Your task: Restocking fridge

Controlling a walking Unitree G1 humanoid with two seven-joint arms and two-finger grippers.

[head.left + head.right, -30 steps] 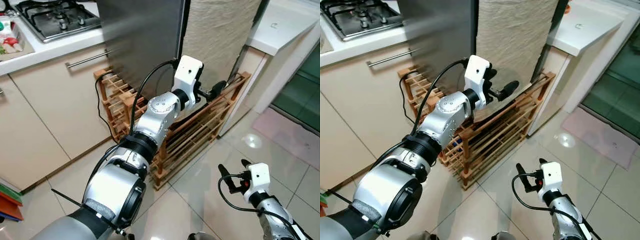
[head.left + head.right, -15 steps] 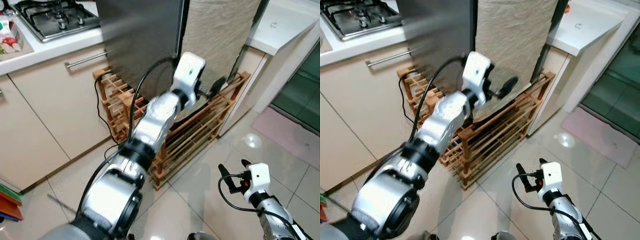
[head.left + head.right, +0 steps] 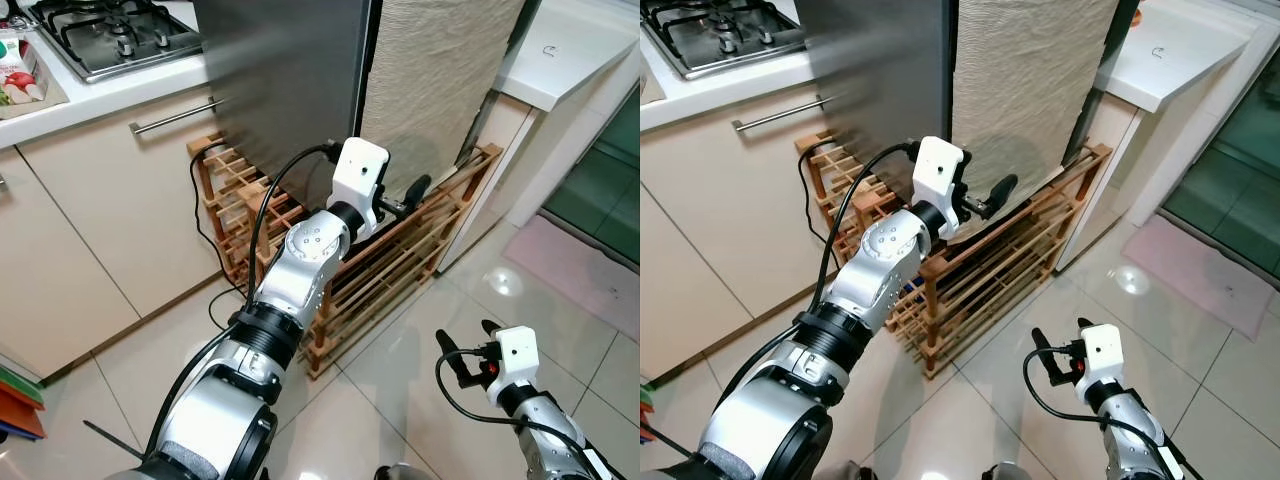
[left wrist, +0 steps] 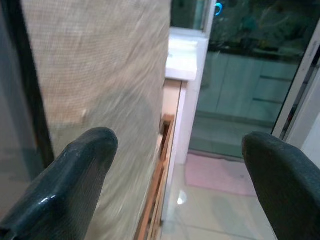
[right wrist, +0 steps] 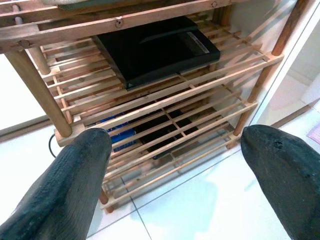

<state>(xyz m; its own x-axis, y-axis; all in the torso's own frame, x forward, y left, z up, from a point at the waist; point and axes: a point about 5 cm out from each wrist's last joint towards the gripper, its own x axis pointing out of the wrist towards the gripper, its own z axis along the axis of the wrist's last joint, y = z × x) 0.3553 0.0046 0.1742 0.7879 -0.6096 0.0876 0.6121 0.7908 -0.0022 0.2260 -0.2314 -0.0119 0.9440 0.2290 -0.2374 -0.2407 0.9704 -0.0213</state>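
The fridge's grey steel front stands ahead, with a beige cloth hanging beside it past a dark gap. My left gripper is raised in front of the cloth's lower edge, above a wooden rack. It is open and holds nothing; one black finger points at the cloth. Low on the right, my right gripper hovers over the tiled floor, open and empty. In the right wrist view it faces the rack's shelves.
A flat black box lies on a rack shelf. A gas hob sits on the counter at the left, above cabinets with a bar handle. A white counter juts out at the right, with a pinkish mat on the floor beyond.
My left arm has drawn back and dropped a little, so its gripper sits lower and further left, away from the cloth. The right arm has not moved.
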